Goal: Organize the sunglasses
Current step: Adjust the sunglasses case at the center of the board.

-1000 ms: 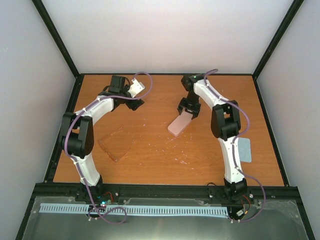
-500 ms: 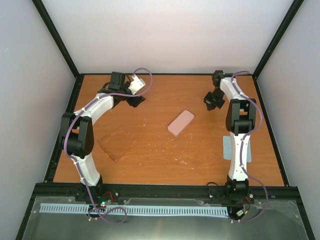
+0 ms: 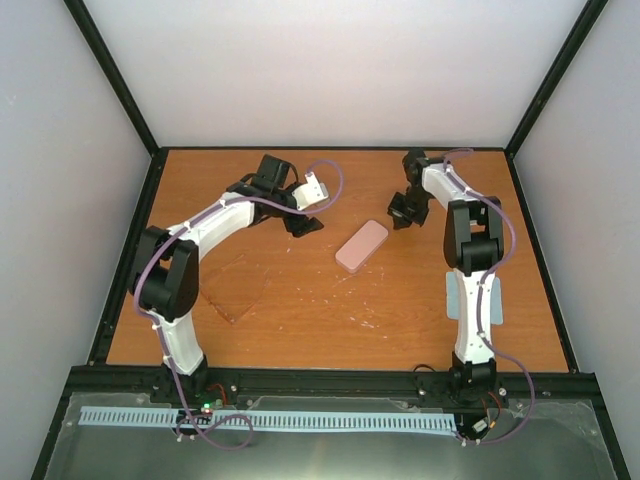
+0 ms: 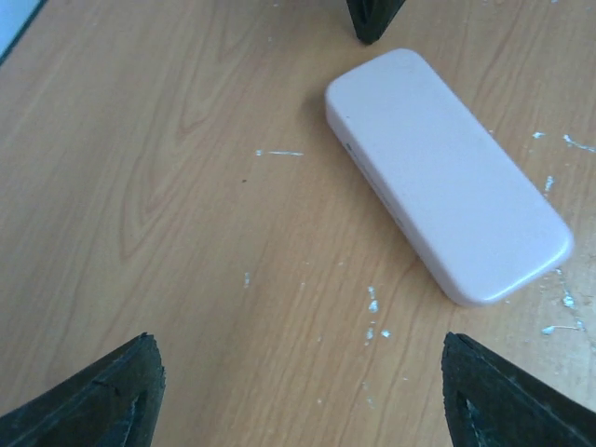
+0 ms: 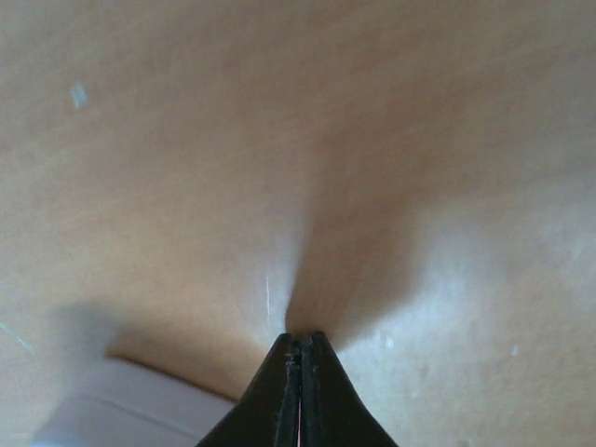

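Observation:
The sunglasses (image 3: 235, 290) lie flat on the wooden table (image 3: 330, 320) at the left, thin-framed, amber and barely distinct from the wood. A pale pink case (image 3: 361, 245) lies shut near the middle. My left gripper (image 3: 306, 222) hovers just left of the case, well apart from the sunglasses. In the left wrist view it (image 4: 303, 400) is open, with bare wood between its fingers and the case (image 4: 447, 177) ahead to the right. My right gripper (image 3: 400, 212) stands by the case's far right end. Its fingers (image 5: 300, 372) are shut on nothing, tips at the table.
A light blue cloth (image 3: 478, 298) lies at the right, partly under the right arm. Black frame rails (image 3: 330, 378) border the table, and white walls rise behind it. The right gripper's tip (image 4: 372, 19) shows beyond the case in the left wrist view.
My right gripper left the pink case, shut, swung toward the back right and came back beside the case's far end. My left gripper moved right and nearer, toward the case.

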